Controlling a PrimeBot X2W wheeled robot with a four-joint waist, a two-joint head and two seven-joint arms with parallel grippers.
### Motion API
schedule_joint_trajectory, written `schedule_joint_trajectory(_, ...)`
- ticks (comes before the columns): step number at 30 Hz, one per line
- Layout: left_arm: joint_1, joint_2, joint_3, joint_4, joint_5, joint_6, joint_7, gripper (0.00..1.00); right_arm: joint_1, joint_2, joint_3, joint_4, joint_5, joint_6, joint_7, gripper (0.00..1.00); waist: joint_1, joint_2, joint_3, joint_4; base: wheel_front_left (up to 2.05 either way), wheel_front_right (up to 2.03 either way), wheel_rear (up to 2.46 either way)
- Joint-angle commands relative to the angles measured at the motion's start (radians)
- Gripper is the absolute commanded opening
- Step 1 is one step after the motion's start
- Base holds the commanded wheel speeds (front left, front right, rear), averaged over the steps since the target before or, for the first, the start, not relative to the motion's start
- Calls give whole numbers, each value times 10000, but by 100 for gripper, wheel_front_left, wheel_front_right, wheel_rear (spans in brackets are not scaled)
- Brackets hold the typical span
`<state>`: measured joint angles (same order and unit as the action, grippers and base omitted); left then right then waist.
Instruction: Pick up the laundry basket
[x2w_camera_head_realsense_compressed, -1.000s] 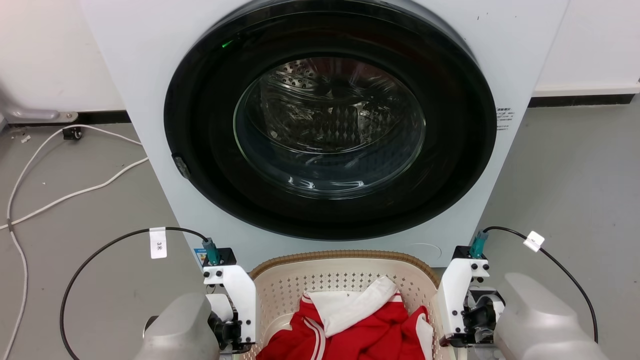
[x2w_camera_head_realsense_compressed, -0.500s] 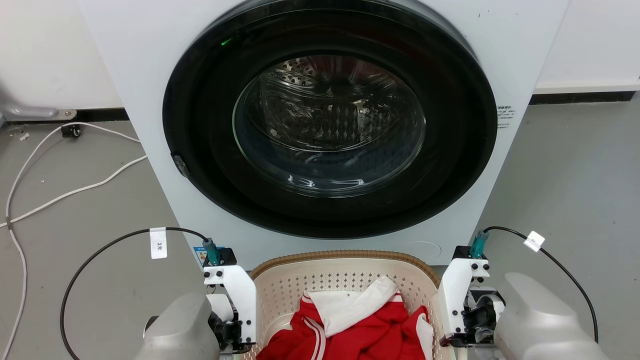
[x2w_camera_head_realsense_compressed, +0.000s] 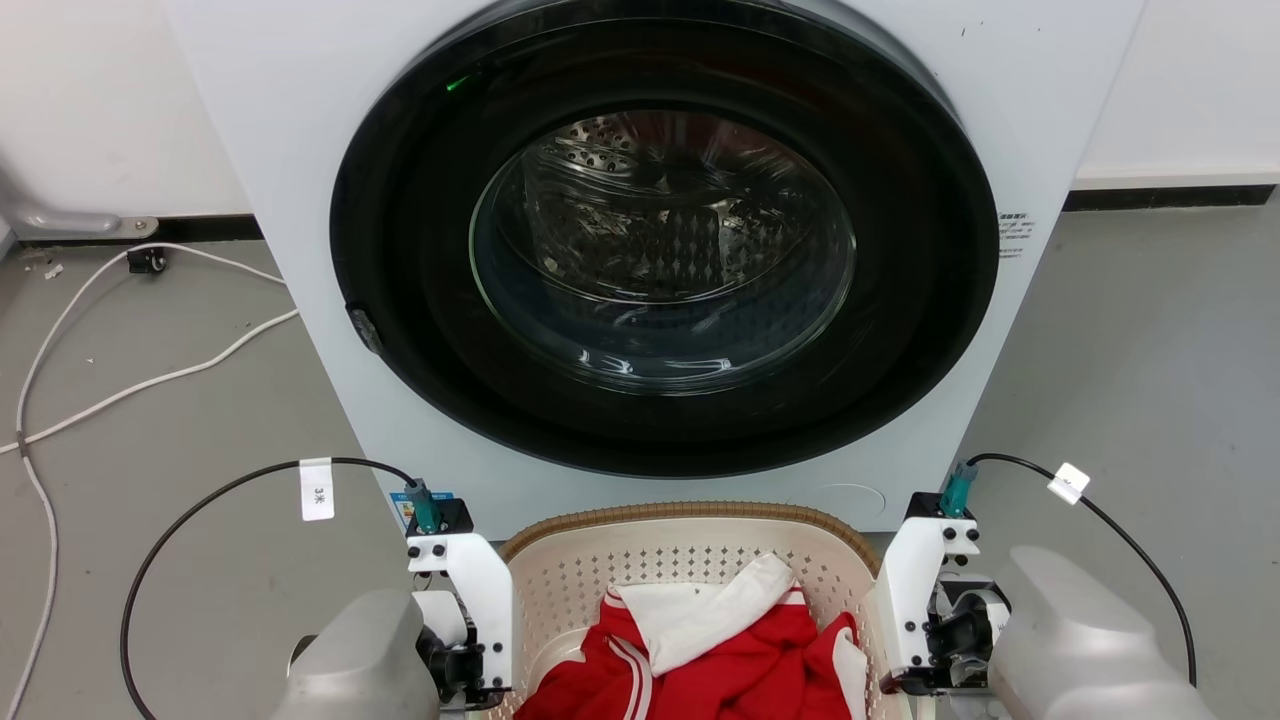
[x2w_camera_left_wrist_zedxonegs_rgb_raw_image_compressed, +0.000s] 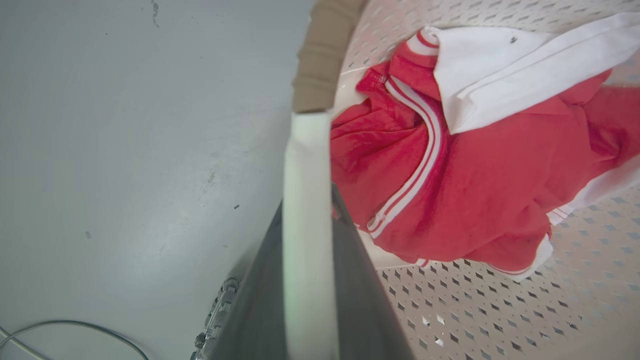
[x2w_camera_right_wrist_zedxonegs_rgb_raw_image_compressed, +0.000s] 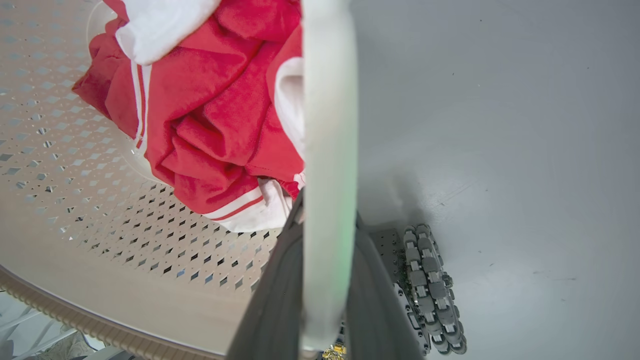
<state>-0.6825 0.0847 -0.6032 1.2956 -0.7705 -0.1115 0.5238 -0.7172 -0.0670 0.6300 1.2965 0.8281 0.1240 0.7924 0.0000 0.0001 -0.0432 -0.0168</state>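
Clamped tight, the left gripper (x2w_camera_left_wrist_zedxonegs_rgb_raw_image_compressed: 308, 210) holds the laundry basket (x2w_camera_head_realsense_compressed: 690, 512). Its two dark fingers press on either face of the white left handle (x2w_camera_left_wrist_zedxonegs_rgb_raw_image_compressed: 306, 150), just below the brown rim. The right gripper (x2w_camera_right_wrist_zedxonegs_rgb_raw_image_compressed: 327, 212) grips the right handle (x2w_camera_right_wrist_zedxonegs_rgb_raw_image_compressed: 327, 100) the same way, a finger tight on each side.

From the head view I see the basket sitting low and central between my two white wrist brackets, directly in front of the washer (x2w_camera_head_realsense_compressed: 300, 150) and below its round door (x2w_camera_head_realsense_compressed: 660, 240). The far rim comes very near the washer's front panel, and I cannot tell whether they touch. Grey floor (x2w_camera_head_realsense_compressed: 1150, 350) lies open on both sides. A white cable (x2w_camera_head_realsense_compressed: 150, 385) trails across it well off to my left, and a black cable (x2w_camera_head_realsense_compressed: 200, 500) arches out from the left wrist.

The wrist views give me the basket's perforated inner wall and the red and white garment (x2w_camera_left_wrist_zedxonegs_rgb_raw_image_compressed: 450, 180) heaped inside. The right wrist view also shows grey ribbed rollers (x2w_camera_right_wrist_zedxonegs_rgb_raw_image_compressed: 430, 290) on the floor just outside the basket.
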Motion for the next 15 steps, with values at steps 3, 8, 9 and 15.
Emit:
schedule_joint_trajectory(3,103,-316,-26,-118,-123,-108,-62,0,48,310,3,-138,163,123,-32,0,0,-1,4,-1,0,0,0)
schedule_joint_trajectory(8,104,-309,-58,-118,-141,-114,-73,0,37,310,26,-138,190,123,-38,0,0,-1,15,-5,0,0,0)
schedule_joint_trajectory(9,100,-308,-62,-118,-148,-116,-78,0,30,310,31,-138,191,123,-35,0,0,-1,20,-6,0,0,0)
schedule_joint_trajectory(15,89,-304,-92,-120,-187,-123,-82,0,11,310,51,-138,216,125,-16,0,0,-1,33,-7,0,0,0)
